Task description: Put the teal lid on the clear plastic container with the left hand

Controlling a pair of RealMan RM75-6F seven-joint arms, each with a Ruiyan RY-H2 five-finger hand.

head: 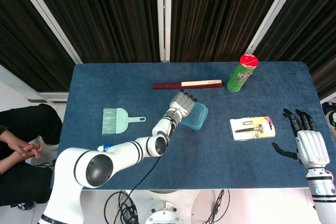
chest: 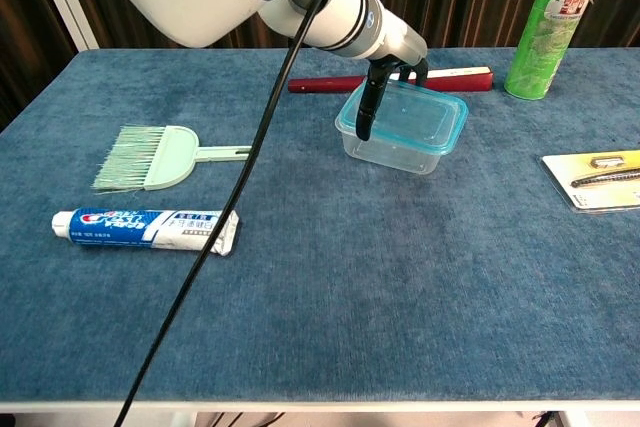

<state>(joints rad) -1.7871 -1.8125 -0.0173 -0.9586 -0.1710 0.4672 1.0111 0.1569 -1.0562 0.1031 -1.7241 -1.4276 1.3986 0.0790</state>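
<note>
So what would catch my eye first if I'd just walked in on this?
Probably the left robot hand at mid-table, resting on the teal lid that sits on the clear plastic container. Next, the tall green can with its red cap at the far right, and the right robot hand open, over the table's right side.

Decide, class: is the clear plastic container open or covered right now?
Covered. The teal lid sits flat on the clear plastic container, with the left hand at its near-left edge.
</note>
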